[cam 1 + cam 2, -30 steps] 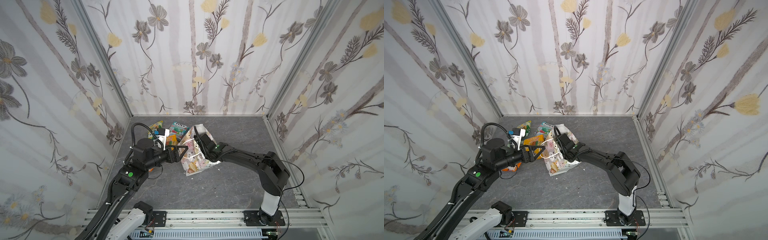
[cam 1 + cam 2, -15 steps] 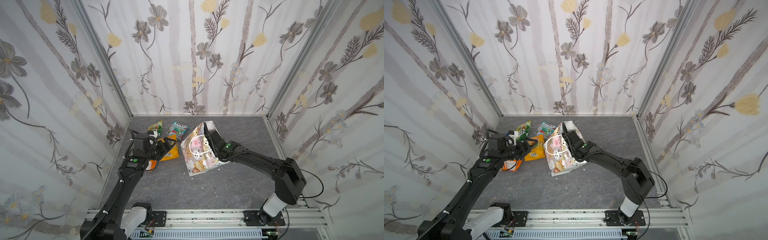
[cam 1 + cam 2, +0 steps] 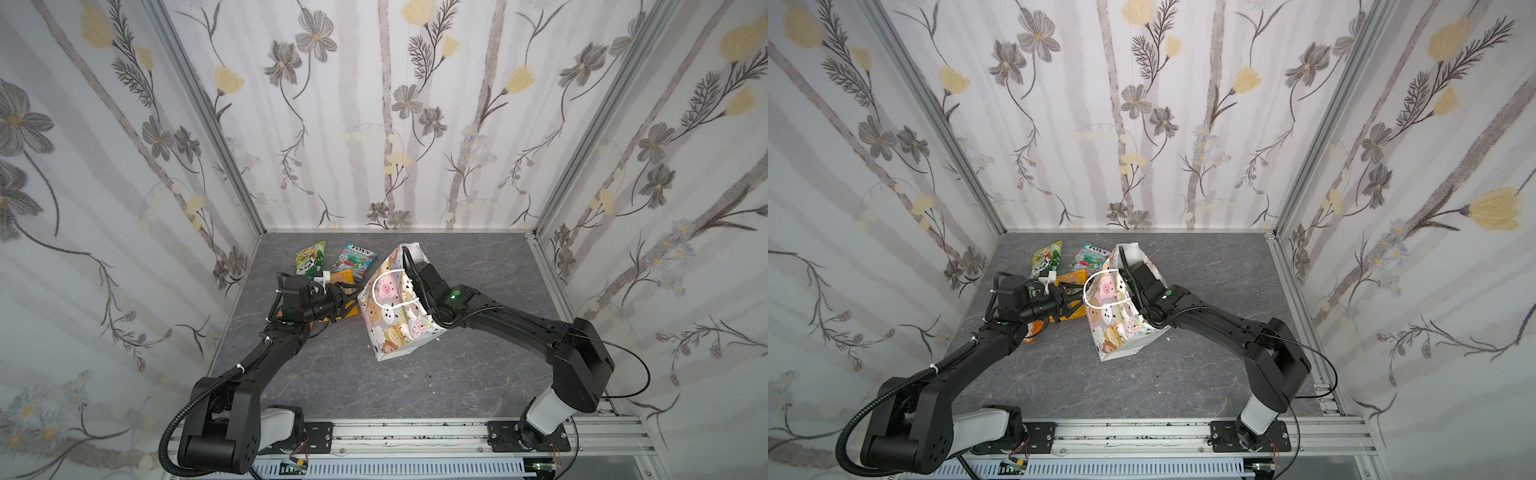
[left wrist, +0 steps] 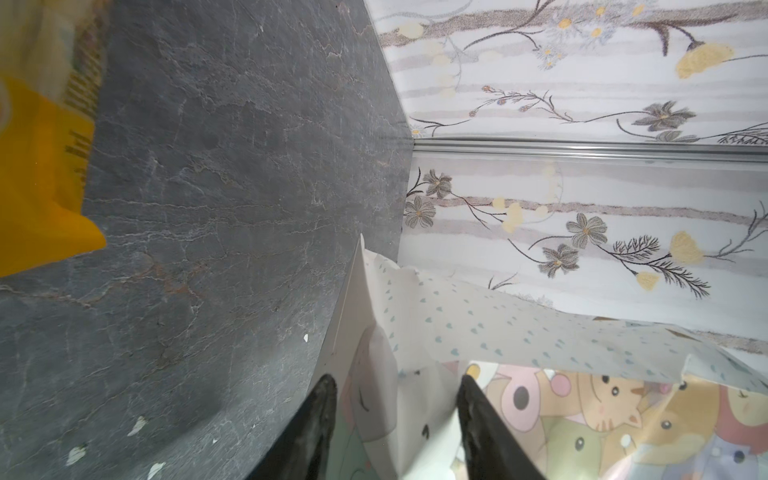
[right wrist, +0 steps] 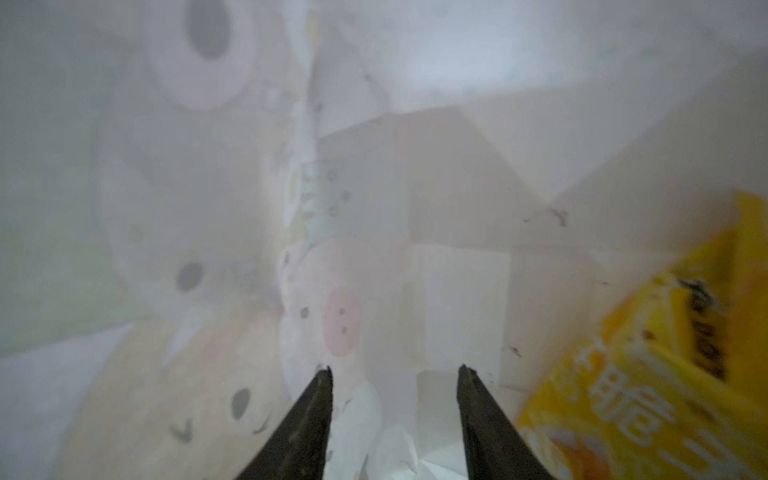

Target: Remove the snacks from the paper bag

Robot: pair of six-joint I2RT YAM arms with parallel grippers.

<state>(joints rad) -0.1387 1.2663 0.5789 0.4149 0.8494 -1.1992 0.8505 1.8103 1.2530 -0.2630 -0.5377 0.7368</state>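
Unloading status, judged from the present views.

- **Out of the bag:** four packets are counted on the grey table [image 3: 457, 374], left of centre in both top views.
  - The yellow-green packet [image 3: 309, 258] and the teal FOX'S packet [image 3: 355, 257] lie nearest the back wall.
  - The orange-yellow packet [image 3: 343, 276] lies just below them and is partly covered by the left gripper [image 4: 397, 379].
  - A small orange packet [image 3: 1034, 330] is half hidden beside the left arm.
- **Paper bag:** the paper bag [image 3: 390, 316] is seen at frame centre, tilted, with its mouth toward the back wall.
- **Left gripper:** its fingers are spread with the bag's edge between them. A gap is visible, so no pinch is recorded yet.
- **Right gripper:** the right gripper [image 5: 395, 369] is reached in through the mouth of the bag. Its fingers are spread and nothing lies between them.
- **Inside the bag:** one yellow packet [image 5: 648, 353] is seen just beside one finger. Whether it is touched cannot be told, as the view is blurred.

**Estimate:** the task is judged well past halfway. At least the yellow packet is left to take out. Whether more packets are hidden inside cannot be told.
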